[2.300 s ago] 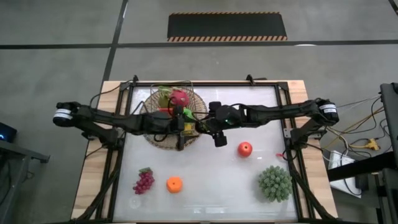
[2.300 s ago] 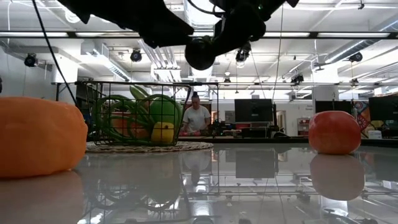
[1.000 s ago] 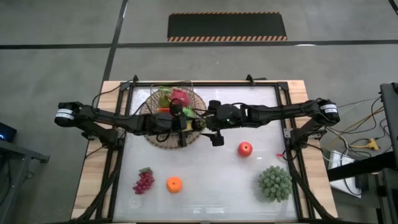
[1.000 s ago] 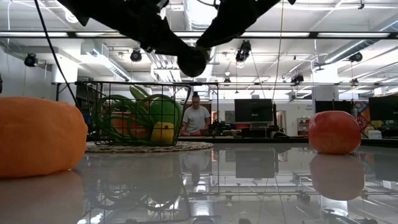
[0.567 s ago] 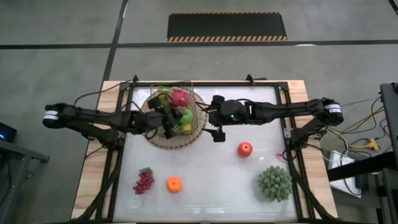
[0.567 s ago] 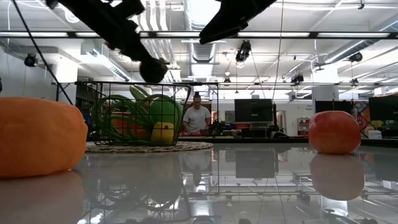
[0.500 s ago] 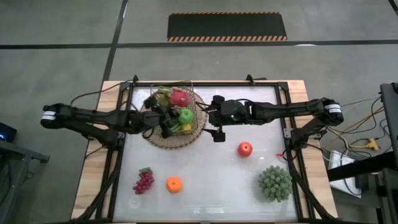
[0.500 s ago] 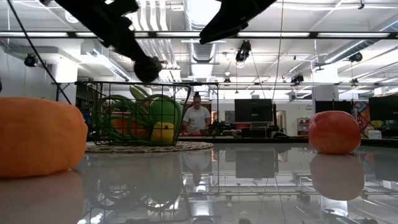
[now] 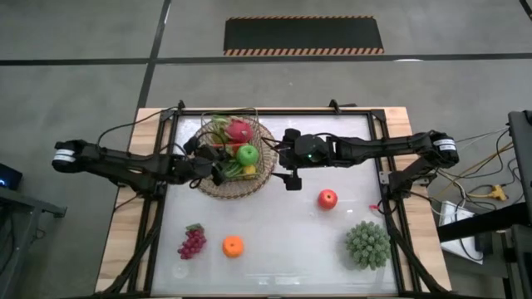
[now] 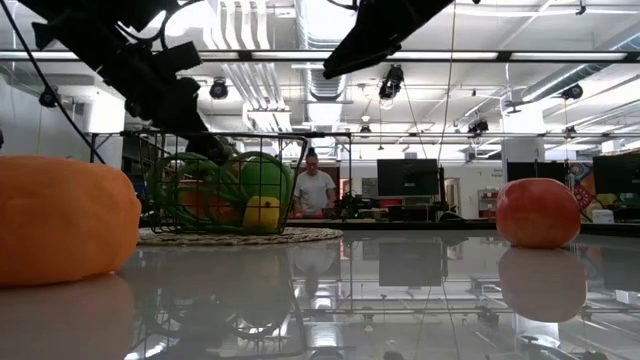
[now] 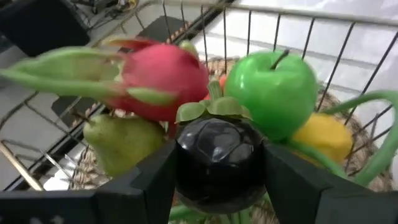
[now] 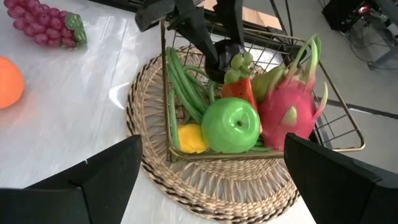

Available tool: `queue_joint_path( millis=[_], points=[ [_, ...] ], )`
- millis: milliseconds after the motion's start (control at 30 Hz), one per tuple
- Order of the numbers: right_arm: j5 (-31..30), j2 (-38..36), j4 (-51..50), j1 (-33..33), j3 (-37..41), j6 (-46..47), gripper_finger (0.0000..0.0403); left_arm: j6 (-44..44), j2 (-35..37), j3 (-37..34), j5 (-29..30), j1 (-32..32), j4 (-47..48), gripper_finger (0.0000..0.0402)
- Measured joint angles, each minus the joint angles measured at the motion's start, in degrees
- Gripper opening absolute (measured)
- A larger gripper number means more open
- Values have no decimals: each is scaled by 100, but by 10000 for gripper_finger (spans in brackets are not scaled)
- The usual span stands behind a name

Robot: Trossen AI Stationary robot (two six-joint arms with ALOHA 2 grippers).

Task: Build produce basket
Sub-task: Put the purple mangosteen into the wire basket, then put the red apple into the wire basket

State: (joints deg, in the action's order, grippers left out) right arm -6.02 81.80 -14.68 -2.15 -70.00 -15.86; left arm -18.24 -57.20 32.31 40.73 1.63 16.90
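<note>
The basket (image 9: pixel 209 187), a wire frame on a round woven mat, stands at the table's far left-centre. It holds a pink dragon fruit (image 11: pixel 163 78), a green apple (image 11: pixel 273 87), a pear (image 11: pixel 121 142), a lemon (image 12: pixel 191 138) and green beans (image 12: pixel 183 84). My left gripper (image 11: pixel 219 168) hangs over the basket's left part, shut on a dark round fruit (image 12: pixel 225 57) with a green leafy cap. My right gripper (image 9: pixel 290 177) stands open just right of the basket, with nothing between its fingers. My left gripper pinches the dark round fruit's two sides (image 11: pixel 186 165) between its two fingers. The fingers come slanting down from the table's left. The leafy cap (image 11: pixel 211 111) points away from the gripper. The fruit hangs low over the produce in the basket; whether it touches any, I cannot tell.
On the near half of the table lie purple grapes (image 9: pixel 192 241), an orange (image 9: pixel 233 246), a red apple (image 9: pixel 327 198) and a large spiky green cluster (image 9: pixel 367 244). A person stands far off in the room (image 10: pixel 316 190).
My left gripper has carried the dark fruit from the basket's right rim toward the table's left, across the basket, and sunk down toward the produce, rolling and tipping as it went. It has kept hold of the fruit.
</note>
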Motion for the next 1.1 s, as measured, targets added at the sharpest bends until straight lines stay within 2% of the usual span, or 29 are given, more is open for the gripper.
queue_joint_path(
  millis=[100,333,433,833,967,1100],
  points=[
    [0,1,-2,0,0,67,373,-92,-55,-13,8,0,-18,206],
    [0,2,-6,0,0,138,373,-90,-77,-10,7,0,19,278],
    [0,2,-64,0,0,176,373,-45,-57,-3,-78,0,61,295],
    [-2,1,-273,76,2,245,373,697,1,596,-213,72,-121,299],
    [7,-44,-472,175,4,306,373,1482,1,611,-659,339,-953,299],
    [26,-113,-946,264,4,754,373,2303,-10,575,-1201,693,-1843,299]
  ],
)
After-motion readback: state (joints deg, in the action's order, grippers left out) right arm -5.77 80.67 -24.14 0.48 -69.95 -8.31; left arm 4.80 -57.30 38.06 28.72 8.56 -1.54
